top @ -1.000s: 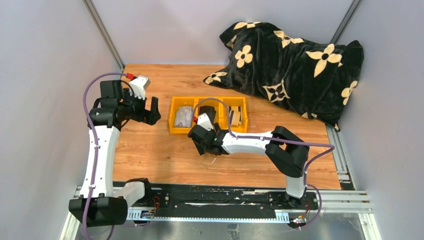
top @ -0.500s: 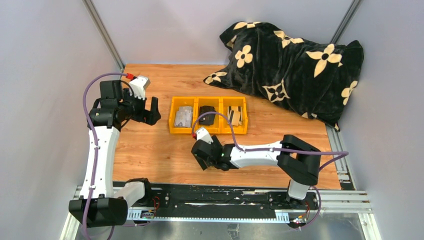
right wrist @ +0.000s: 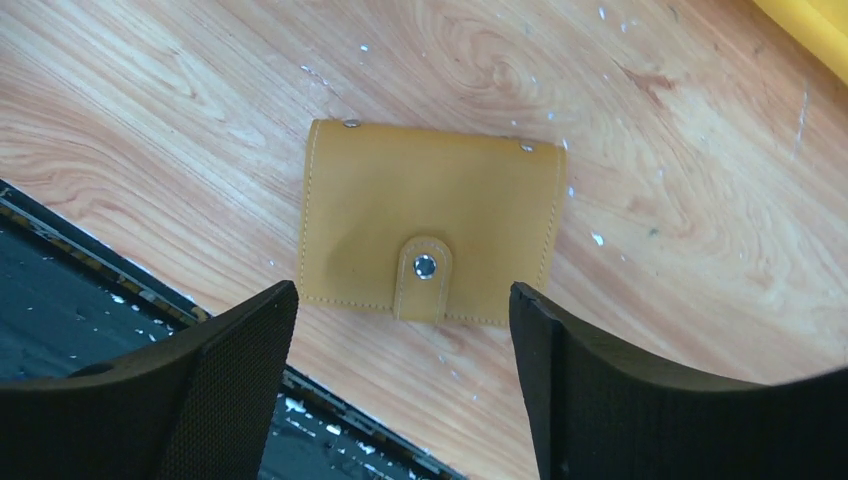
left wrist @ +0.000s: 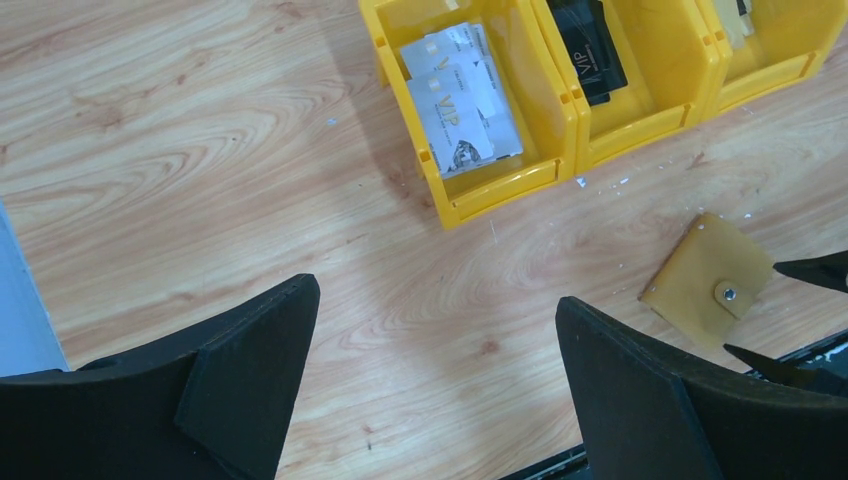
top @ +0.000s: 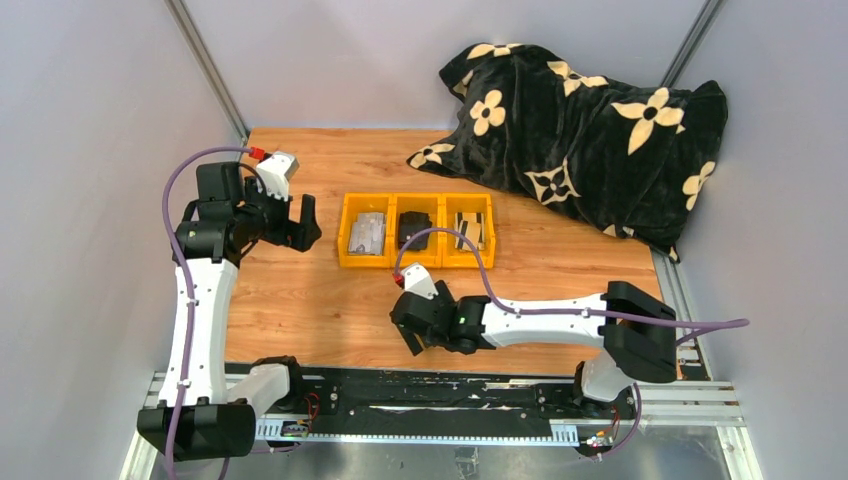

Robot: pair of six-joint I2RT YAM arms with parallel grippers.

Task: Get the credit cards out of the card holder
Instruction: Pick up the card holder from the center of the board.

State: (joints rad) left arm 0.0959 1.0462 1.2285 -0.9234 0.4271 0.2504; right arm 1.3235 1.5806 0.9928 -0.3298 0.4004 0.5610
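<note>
Now, right gripper (right wrist: 400,298) hangs wide above the flat mustard-yellow snap-tab card holder (right wrist: 430,205), lying closed near the front edge of the wooden worktop (right wrist: 700,250); best come down square, pinch the tab side, avoid sliding it.

We see the card holder (right wrist: 432,225), a mustard-yellow wallet, folded shut with its snap tab fastened, lying flat on the counter (right wrist: 650,130) near its front edge. We find the credit cards (left wrist: 460,100), pale and printed, stacked slightly askew in the tray's (left wrist: 500,190) left compartment.
</note>
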